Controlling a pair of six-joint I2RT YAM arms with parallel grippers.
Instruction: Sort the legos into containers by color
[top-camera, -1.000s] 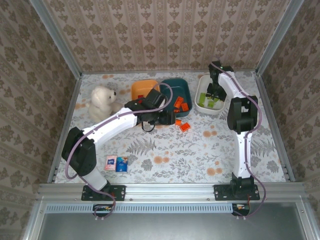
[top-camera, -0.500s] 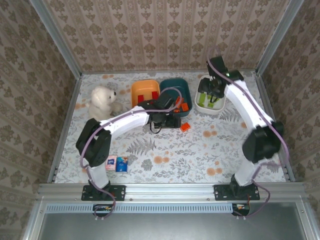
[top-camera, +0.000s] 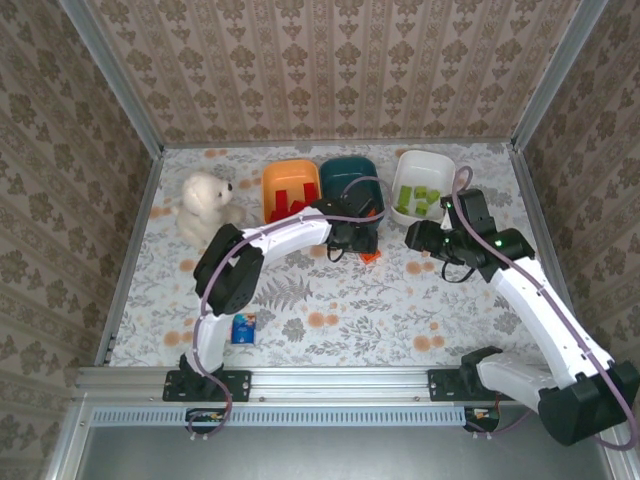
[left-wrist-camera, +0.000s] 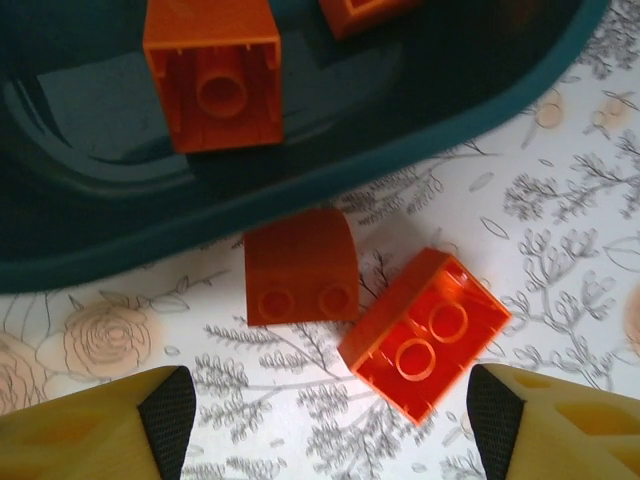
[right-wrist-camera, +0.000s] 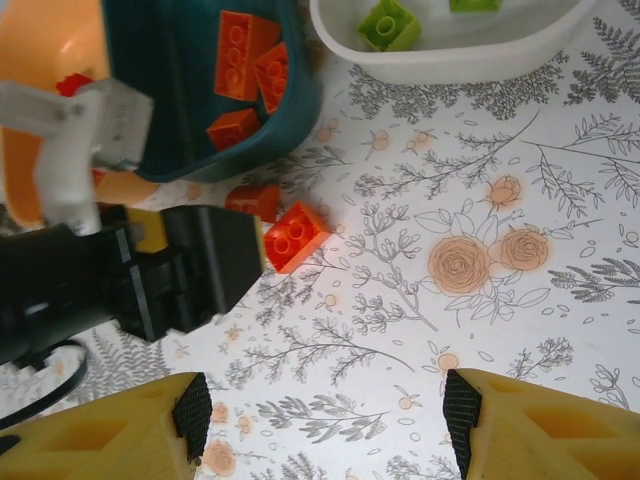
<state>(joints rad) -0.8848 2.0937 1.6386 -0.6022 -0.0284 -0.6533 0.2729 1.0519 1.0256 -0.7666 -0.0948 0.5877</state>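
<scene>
Two orange legos lie on the table just in front of the dark teal bowl (left-wrist-camera: 420, 130): a curved one (left-wrist-camera: 300, 268) and a studded block (left-wrist-camera: 425, 330). My left gripper (left-wrist-camera: 330, 420) hangs open above them, with nothing between its fingers. More orange legos (left-wrist-camera: 210, 75) sit inside the teal bowl. The orange bowl (top-camera: 280, 172) holds red legos (top-camera: 292, 192). Light green legos (top-camera: 420, 198) lie in the white bowl (top-camera: 405, 165). My right gripper (right-wrist-camera: 327, 415) is open and empty over bare table, to the right of the studded block (right-wrist-camera: 295, 237) and the left gripper (top-camera: 360, 245).
A white stuffed bear (top-camera: 205, 205) sits at the back left. A pink-and-blue packet (top-camera: 242, 328) lies near the left arm's base. Patterned walls close in the table on three sides. The two gripper heads are close together mid-table.
My right gripper has left the white bowl and swung back toward the near middle. My left gripper has shifted right to above the two orange legos by the teal bowl.
</scene>
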